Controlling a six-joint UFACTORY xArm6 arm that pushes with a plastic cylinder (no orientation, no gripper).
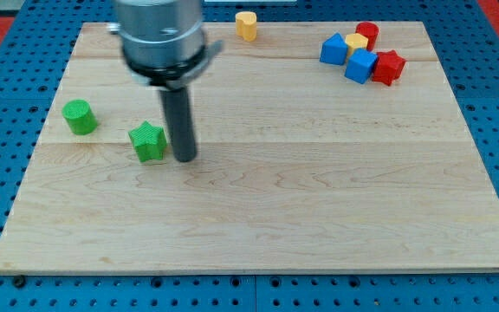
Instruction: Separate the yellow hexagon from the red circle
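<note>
Eight blocks on the wooden board (258,217), all placed here against the green star (148,141). Far to the star's left and slightly toward the view's top, a green cylinder (80,116), well apart from it. Just to the star's right, my tip (184,159), very near the star, contact not certain. No claw on this rod, so nothing to open, narrow or hold. Up and right of the star, at the board's top edge, a yellow heart-like block (246,25), alone. Much farther right of the star, near the top right corner, a tight cluster: a blue block (333,48), the yellow hexagon (357,42) touching the red circle (367,33) above it, a blue cube (361,66) below the hexagon, and a red star-like block (388,67) at the cluster's right end. Tip well apart from that cluster.
</note>
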